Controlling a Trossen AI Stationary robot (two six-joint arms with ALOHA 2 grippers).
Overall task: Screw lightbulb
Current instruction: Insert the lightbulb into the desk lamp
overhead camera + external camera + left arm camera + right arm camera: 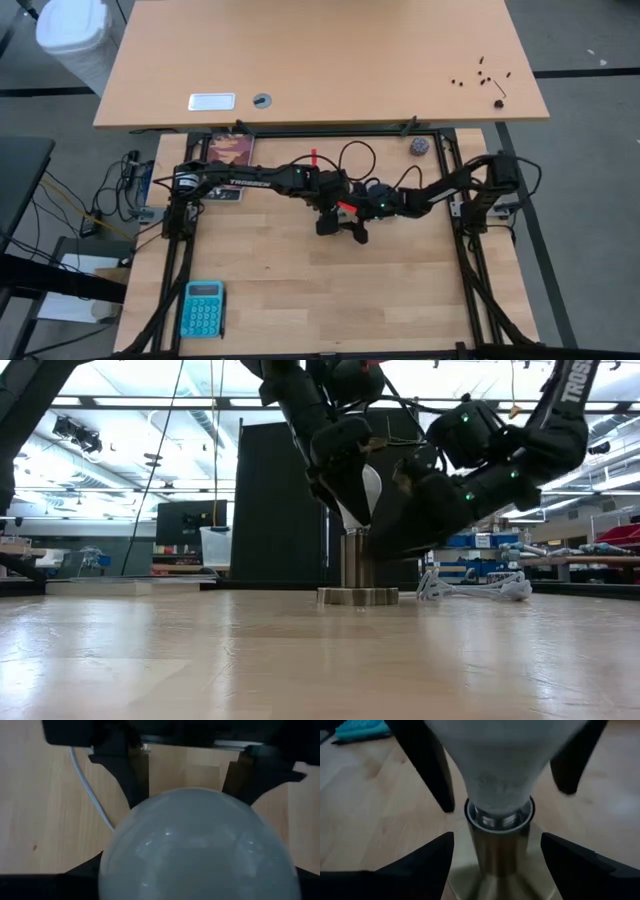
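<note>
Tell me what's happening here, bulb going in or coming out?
I cannot tell the direction from this moment. The left gripper holds the white lightbulb from above, its base seated in the mouth of the upright metal socket at mid-table. The right gripper sits low with its fingers spread either side of the socket stem, not clamped on it. A teal calculator lies by the near edge.

One lightbulb (368,495), one socket (357,568), one calculator (203,309) — two arms.

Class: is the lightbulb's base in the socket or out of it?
In. The lightbulb stands upright, its base sunk inside the metal socket rim; how far, cannot tell.
</note>
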